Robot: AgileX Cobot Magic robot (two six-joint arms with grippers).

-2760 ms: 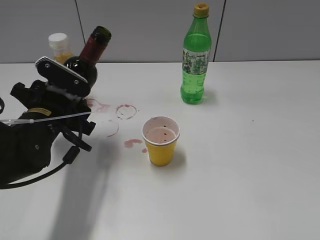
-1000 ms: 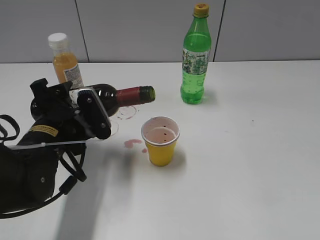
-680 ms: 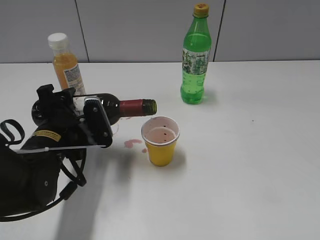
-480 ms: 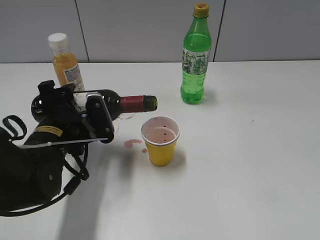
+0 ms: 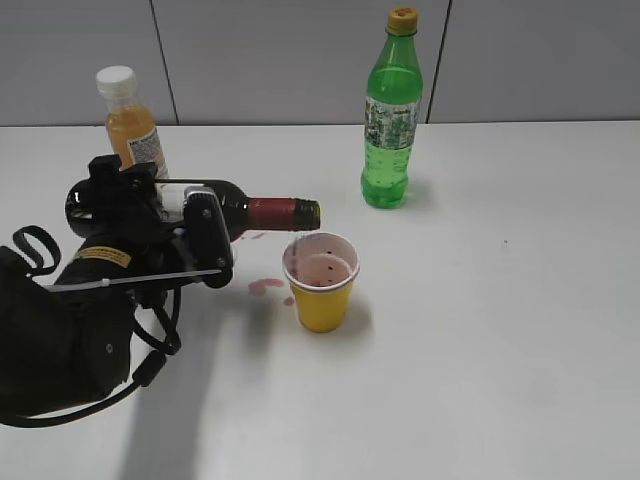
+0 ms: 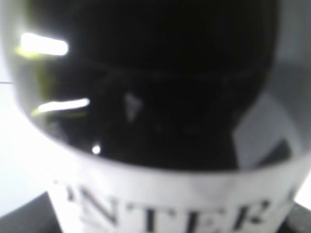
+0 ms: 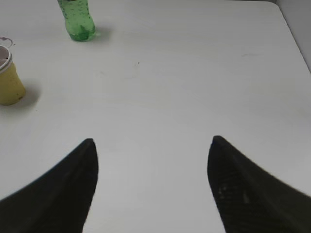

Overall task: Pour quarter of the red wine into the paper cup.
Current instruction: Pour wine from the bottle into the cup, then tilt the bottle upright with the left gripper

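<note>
My left gripper [image 5: 170,235] is shut on the red wine bottle [image 5: 262,211], a dark glass bottle with maroon neck foil. It holds the bottle lying about level above the table, mouth pointing right, just above the left rim of the yellow paper cup [image 5: 321,283]. The cup stands upright with a pink-stained inside. In the left wrist view the bottle's dark glass and white label [image 6: 165,199] fill the frame. My right gripper [image 7: 151,141] is open and empty over bare table; the cup [image 7: 8,80] sits at that view's left edge.
An orange juice bottle with a white cap [image 5: 129,125] stands behind the left arm. A green soda bottle [image 5: 391,115] stands at the back, also seen in the right wrist view [image 7: 77,19]. Red wine stains [image 5: 265,287] mark the table left of the cup.
The left gripper tipped the wine bottle from nearly upright to level and carried it right, so its mouth now sits over the cup's left rim. The cup and other bottles stayed put.
</note>
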